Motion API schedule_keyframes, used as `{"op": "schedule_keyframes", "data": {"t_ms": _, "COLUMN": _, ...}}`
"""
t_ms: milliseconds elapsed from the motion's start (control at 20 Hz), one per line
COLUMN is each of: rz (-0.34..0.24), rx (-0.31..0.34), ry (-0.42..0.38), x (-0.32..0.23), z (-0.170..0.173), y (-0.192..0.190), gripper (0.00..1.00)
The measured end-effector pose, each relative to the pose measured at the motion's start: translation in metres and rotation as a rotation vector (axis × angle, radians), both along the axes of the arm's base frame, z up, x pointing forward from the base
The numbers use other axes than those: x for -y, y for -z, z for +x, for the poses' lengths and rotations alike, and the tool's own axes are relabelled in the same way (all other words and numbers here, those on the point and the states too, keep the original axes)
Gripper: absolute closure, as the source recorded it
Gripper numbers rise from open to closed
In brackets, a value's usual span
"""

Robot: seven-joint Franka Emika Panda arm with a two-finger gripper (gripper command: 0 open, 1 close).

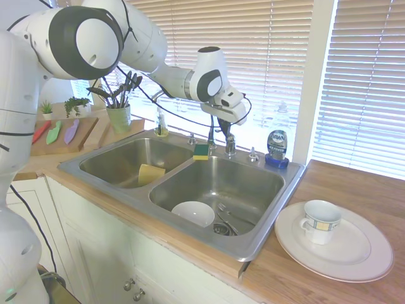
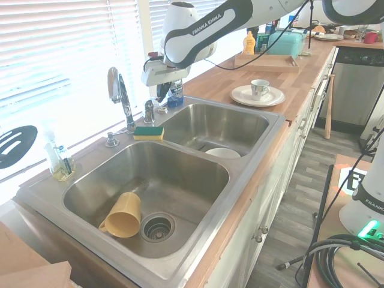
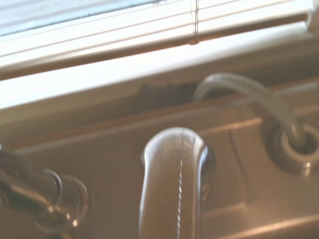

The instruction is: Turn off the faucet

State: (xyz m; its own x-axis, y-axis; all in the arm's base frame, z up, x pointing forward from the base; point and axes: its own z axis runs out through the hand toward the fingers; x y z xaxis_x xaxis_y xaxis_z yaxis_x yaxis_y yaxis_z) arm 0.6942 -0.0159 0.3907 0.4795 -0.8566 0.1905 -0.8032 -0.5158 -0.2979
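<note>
Sunlit kitchen sink (image 1: 95, 166): gripper (image 2: 161, 90) hovers just above the faucet (image 2: 120, 90) lever — grip state unclear; no water visible, shut-off unconfirmed.

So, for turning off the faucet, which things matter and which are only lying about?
Job in hand:
faucet
its lever handle
gripper

Lying about:
sponge
yellow cup
white bowl
dish soap bottle
plate with mug

A sponge (image 2: 148, 132) sits on the sink (image 2: 252, 157) divider's back rim, the faucet (image 2: 120, 96) at its 1 o'clock. A bowl (image 1: 193, 213) lies in one basin, a cup (image 2: 122, 215) in the other; a plate (image 1: 354, 261) bearing a mug (image 1: 319, 221) rests on the tabletop (image 1: 354, 190).
</note>
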Motion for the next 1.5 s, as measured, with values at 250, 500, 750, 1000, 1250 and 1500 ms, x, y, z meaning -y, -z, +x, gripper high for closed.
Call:
{"op": "schedule_keyframes", "data": {"t_ms": 250, "rz": 0.030, "rx": -0.085, "ry": -0.012, "x": -0.016, "z": -0.022, "y": 0.024, "gripper": 1.00}}
{"op": "schedule_keyframes", "data": {"t_ms": 500, "rz": 0.034, "rx": -0.167, "ry": -0.024, "x": -0.024, "z": -0.048, "y": 0.037, "gripper": 1.00}}
{"op": "schedule_keyframes", "data": {"t_ms": 750, "rz": 0.038, "rx": -0.227, "ry": -0.028, "x": -0.026, "z": -0.085, "y": 0.038, "gripper": 1.00}}
{"op": "schedule_keyframes", "data": {"t_ms": 1000, "rz": 0.024, "rx": -0.281, "ry": -0.055, "x": -0.033, "z": -0.134, "y": 0.018, "gripper": 1.00}}
{"op": "schedule_keyframes", "data": {"t_ms": 1250, "rz": 0.000, "rx": -0.320, "ry": -0.066, "x": -0.043, "z": -0.186, "y": -0.004, "gripper": 0.00}}
{"op": "schedule_keyframes", "data": {"t_ms": 1500, "rz": -0.002, "rx": -0.330, "ry": -0.056, "x": -0.047, "z": -0.217, "y": -0.009, "gripper": 0.00}}
